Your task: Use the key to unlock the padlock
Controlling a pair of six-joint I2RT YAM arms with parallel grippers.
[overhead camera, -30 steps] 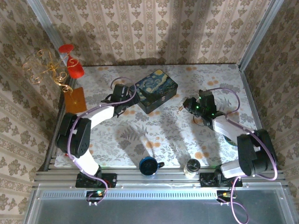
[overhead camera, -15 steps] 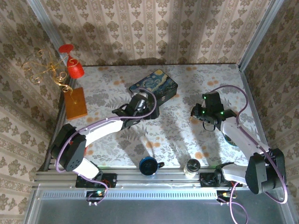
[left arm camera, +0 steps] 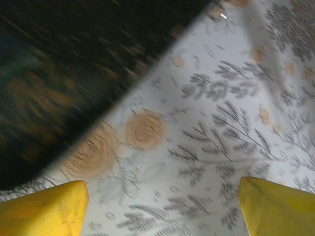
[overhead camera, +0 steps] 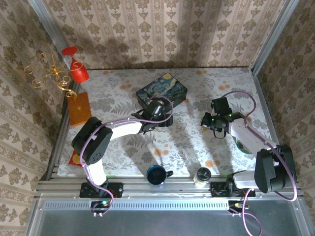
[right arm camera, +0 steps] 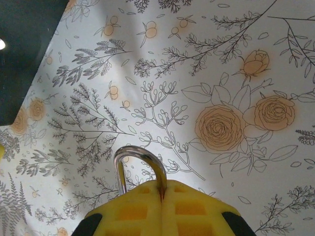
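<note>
Padlock point(right arm camera: 140, 149) clamped in right gripper point(right arm camera: 161, 196), jaws closed on it, shackle loop sticking out past the tips over the bench point(right arm camera: 221, 73). Left gripper point(left arm camera: 157, 199) spread open, just beside the tin point(left arm camera: 64, 73).

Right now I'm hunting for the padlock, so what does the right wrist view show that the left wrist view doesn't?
Right wrist view: the padlock, its silvery shackle loop rising from the right claw, whose yellow fingers are pressed together on it. Left wrist view: the left claw open, nothing between its fingertips, and the dark painted tin, blurred, at upper left. Both: the floral tablecloth below.
</note>
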